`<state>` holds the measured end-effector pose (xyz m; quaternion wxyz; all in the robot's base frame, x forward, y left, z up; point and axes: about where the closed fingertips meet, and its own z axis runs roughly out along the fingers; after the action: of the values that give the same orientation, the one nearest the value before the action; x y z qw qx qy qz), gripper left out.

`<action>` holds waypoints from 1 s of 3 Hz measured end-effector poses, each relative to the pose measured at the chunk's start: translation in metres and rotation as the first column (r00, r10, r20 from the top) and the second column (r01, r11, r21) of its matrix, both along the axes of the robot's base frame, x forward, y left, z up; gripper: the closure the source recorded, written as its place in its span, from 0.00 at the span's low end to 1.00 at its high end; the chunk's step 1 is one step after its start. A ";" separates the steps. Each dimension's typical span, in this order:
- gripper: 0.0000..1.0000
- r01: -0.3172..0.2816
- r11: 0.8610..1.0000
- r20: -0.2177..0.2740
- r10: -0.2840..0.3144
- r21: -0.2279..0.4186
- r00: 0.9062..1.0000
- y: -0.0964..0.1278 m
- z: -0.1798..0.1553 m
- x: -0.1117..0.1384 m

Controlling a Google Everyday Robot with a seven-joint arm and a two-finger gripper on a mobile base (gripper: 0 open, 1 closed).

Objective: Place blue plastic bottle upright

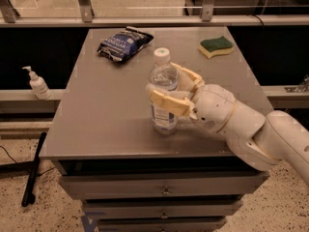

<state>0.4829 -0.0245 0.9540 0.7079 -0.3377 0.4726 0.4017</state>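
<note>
The blue plastic bottle (163, 119) stands upright on the grey table (106, 110), near its front middle. It is clear, with a white cap on top and a pale label. My gripper (164, 82) reaches in from the right on a white arm. Its cream fingers (170, 103) sit on either side of the bottle's middle, one in front and one behind, opening around it. The bottle's base rests on the tabletop.
A dark blue snack bag (123, 43) lies at the table's back left. A green and yellow sponge (216, 46) lies at the back right. A white pump dispenser (37, 83) stands on a ledge to the left. Drawers sit below the table's front edge.
</note>
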 end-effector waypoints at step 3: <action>0.10 -0.006 1.000 -0.023 0.005 -0.014 1.000 -0.002 -0.005 -0.004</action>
<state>0.4787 -0.0261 0.9492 0.6990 -0.3394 0.4826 0.4042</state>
